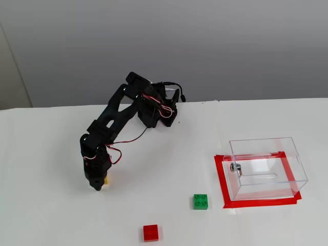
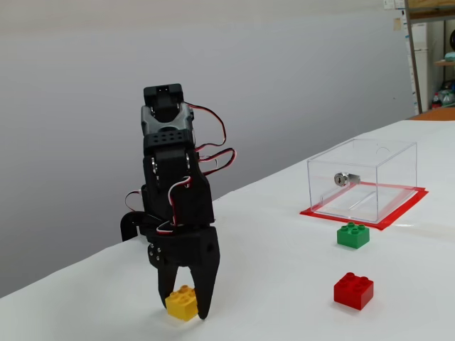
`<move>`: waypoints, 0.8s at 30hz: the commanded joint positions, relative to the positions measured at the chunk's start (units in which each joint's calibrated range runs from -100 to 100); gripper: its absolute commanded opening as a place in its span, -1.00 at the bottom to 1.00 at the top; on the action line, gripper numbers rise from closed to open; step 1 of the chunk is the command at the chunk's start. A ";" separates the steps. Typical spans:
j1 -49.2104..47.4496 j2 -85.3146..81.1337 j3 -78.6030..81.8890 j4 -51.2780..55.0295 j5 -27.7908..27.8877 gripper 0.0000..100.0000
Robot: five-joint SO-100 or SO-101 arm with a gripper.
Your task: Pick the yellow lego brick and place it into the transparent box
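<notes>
The yellow lego brick (image 2: 182,301) rests on the white table at the left, between my gripper's fingers. In a fixed view from above only a sliver of the brick (image 1: 105,180) shows beside the black gripper (image 1: 96,185). My gripper (image 2: 183,312) points straight down, its two fingers pressed against the brick's sides, tips at table level. The transparent box (image 1: 264,145) stands far to the right on a red taped patch, with a metal fitting on one wall and nothing inside; in the low fixed view the box (image 2: 362,160) stands at the back right.
A green brick (image 1: 200,201) lies left of the box, and a red brick (image 1: 150,232) lies near the table's front edge. In the low fixed view the green brick (image 2: 353,235) and the red brick (image 2: 353,290) sit between gripper and box. The arm's base (image 1: 165,110) stands at the table's back.
</notes>
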 commanded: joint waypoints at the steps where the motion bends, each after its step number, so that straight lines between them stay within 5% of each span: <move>1: 0.55 -0.60 -1.02 0.31 0.28 -0.75; 14: 0.18 -1.87 -1.20 0.39 0.38 -0.80; 24: -6.55 -18.84 -1.11 2.83 0.38 -0.80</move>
